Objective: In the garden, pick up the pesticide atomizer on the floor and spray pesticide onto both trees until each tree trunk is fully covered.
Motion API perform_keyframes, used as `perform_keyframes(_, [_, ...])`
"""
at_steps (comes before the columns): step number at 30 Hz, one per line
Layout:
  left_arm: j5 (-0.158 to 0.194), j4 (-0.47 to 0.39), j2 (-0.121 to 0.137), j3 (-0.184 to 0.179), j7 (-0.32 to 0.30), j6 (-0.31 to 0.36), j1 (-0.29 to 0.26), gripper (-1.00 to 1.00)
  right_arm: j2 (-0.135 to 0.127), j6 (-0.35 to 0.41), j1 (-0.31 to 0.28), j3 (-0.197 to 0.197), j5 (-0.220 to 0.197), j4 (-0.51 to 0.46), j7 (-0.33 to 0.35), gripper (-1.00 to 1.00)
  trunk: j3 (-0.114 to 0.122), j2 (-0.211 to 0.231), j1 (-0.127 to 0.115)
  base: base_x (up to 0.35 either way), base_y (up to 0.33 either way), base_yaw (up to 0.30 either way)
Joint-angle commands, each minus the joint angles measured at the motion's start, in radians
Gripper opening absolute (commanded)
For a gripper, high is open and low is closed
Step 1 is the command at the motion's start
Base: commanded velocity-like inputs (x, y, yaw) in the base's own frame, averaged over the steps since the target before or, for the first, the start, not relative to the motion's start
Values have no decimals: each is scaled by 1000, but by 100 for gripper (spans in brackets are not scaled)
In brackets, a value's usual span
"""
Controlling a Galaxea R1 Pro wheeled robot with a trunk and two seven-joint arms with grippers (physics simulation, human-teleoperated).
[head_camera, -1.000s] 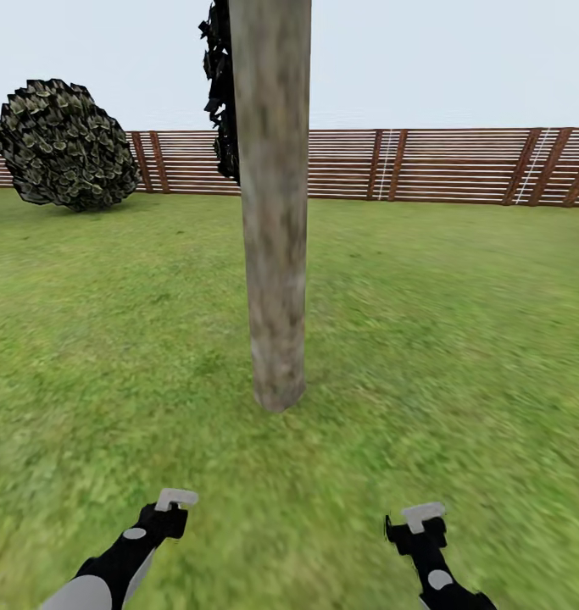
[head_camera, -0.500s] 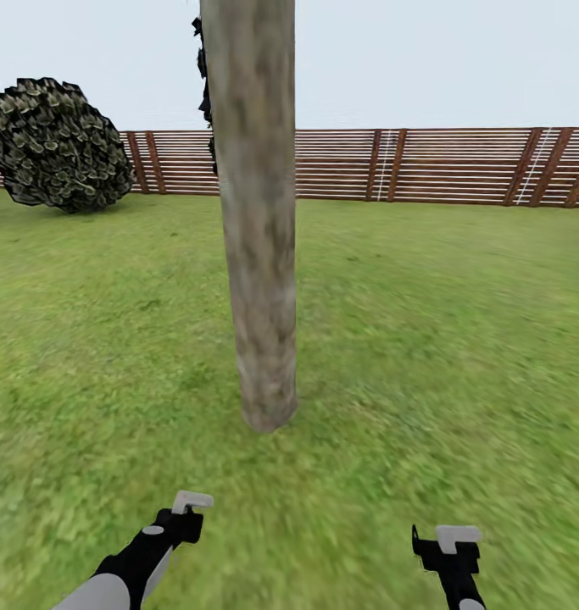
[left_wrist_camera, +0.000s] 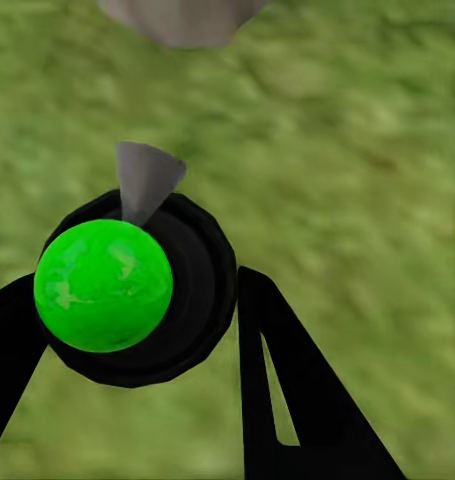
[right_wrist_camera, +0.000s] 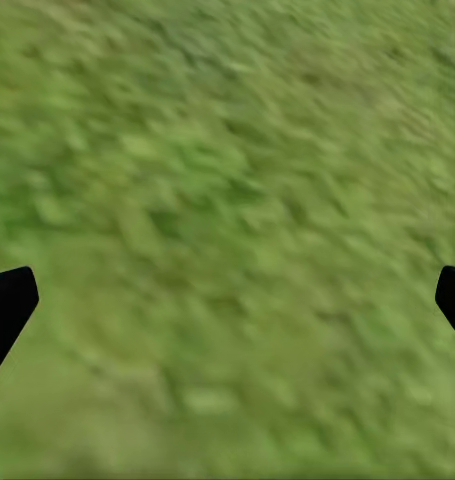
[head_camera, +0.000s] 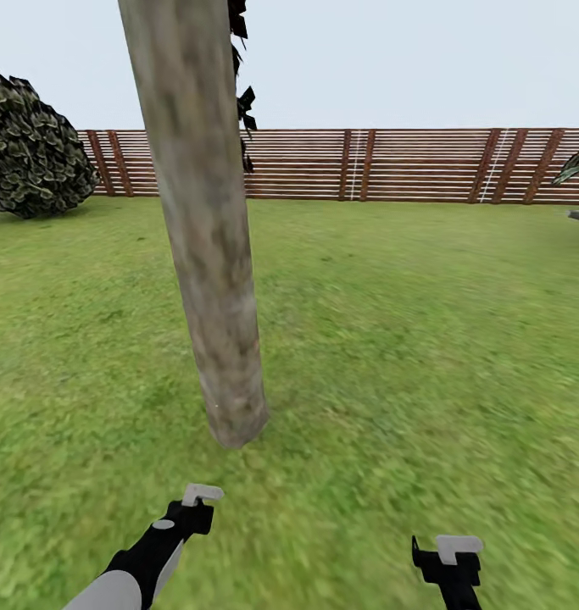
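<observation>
A thick pale grey-brown tree trunk (head_camera: 208, 280) rises from the grass just ahead and left of centre, and its base (left_wrist_camera: 177, 15) also shows in the left wrist view. My left gripper (left_wrist_camera: 137, 300) is shut on the pesticide atomizer (left_wrist_camera: 107, 285), a black round body with a bright green cap and a grey nozzle aimed toward the trunk's foot. In the head view the left gripper (head_camera: 192, 508) hangs low, short of the trunk. My right gripper (head_camera: 448, 559) is open over bare grass, its black fingertips (right_wrist_camera: 7, 305) wide apart.
Green lawn (head_camera: 408, 339) spreads all around. A brown slatted fence (head_camera: 391, 165) closes the far side. A dark bushy plant (head_camera: 26, 157) stands at the far left by the fence, and a striped leaf (head_camera: 577, 165) pokes in at the right edge.
The whole view has shifted: the trunk now sits further left and nearer, leaning in the picture, and the bush slid toward the left edge. Both grippers have shifted a little to the right.
</observation>
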Motion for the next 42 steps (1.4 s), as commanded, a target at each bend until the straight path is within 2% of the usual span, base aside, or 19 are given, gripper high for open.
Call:
perform_keyframes(1, [-8,-2,-1,8,-6,1,0,-100,0,-3,-1,-7,11,1,-4,100,-1,0,0,6,-3,-4])
perform_keyframes(2, [-8,-2,-1,8,-6,1,0,-100,0,-3,-1,-7,11,1,-4,100,-1,0,0,5,-3,-3])
perform_keyframes(3, [-8,-141,-39,5,-14,111,-3,-100,0,-3,-1,-7,11,40,-1,100,-1,0,0,-8,0,0])
perform_keyframes(15, [-8,-132,-45,-2,-17,104,-4,-100,0,-3,-1,-7,11,41,-1,100,-1,0,0,-83,0,0])
perform_keyframes(19, [-8,-146,-90,-12,-17,114,-20,-100,1,-2,-1,-7,11,41,0,100,-1,0,0,-11,0,0])
perform_keyframes(21, [-8,-149,-94,-13,-18,123,-37,-100,1,-1,-1,-7,12,40,1,100,-1,0,0,-2,0,0])
perform_keyframes(22, [-9,-151,-70,-8,-21,172,-56,-100,0,-1,-1,-7,12,40,1,100,-1,0,0,0,0,0])
perform_keyframes(23, [-7,-147,-18,-6,-21,185,-59,-100,0,-2,-1,-7,12,40,1,100,-1,0,0,0,0,0])
perform_keyframes(24, [-8,-143,6,-7,-21,194,-61,-100,0,-2,-1,-7,12,39,1,100,-1,0,0,0,0,0])
perform_keyframes(26, [-8,-143,10,-10,-22,218,-63,-100,0,-2,-1,-7,12,39,0,100,-1,0,0,0,0,0])
perform_keyframes(27, [-9,-148,-3,-13,-28,247,-64,-100,0,-2,-1,-7,12,38,0,100,-1,0,0,0,0,0])
perform_keyframes(29, [-11,-156,-51,-15,-76,302,-89,-100,0,-3,-1,-7,12,38,-1,100,-1,0,0,0,0,0])
perform_keyframes(30, [-11,-157,-54,-15,-92,312,-107,-100,0,-3,-1,-7,12,39,-1,100,-1,0,0,0,0,0])
perform_keyframes(32, [-10,-159,-44,-12,-99,329,-119,-100,0,-3,-1,-7,12,39,-1,100,-1,0,0,0,0,0])
perform_keyframes(34, [-8,-187,10,-7,-112,376,-134,-100,0,-3,-1,-7,12,40,-1,100,-1,0,0,0,0,0])
perform_keyframes(36, [-9,-206,41,-9,-148,391,-135,-100,0,-3,-1,-7,12,40,-1,100,-1,0,0,0,0,0])
perform_keyframes(37, [-12,-213,42,-13,-165,395,-132,-100,0,-3,-1,-7,12,40,-1,100,-1,0,0,0,0,0])
perform_keyframes(42, [-14,-229,-68,-18,-173,394,-141,-100,-1,-3,-1,-7,12,40,-1,100,-1,0,0,-263,0,0])
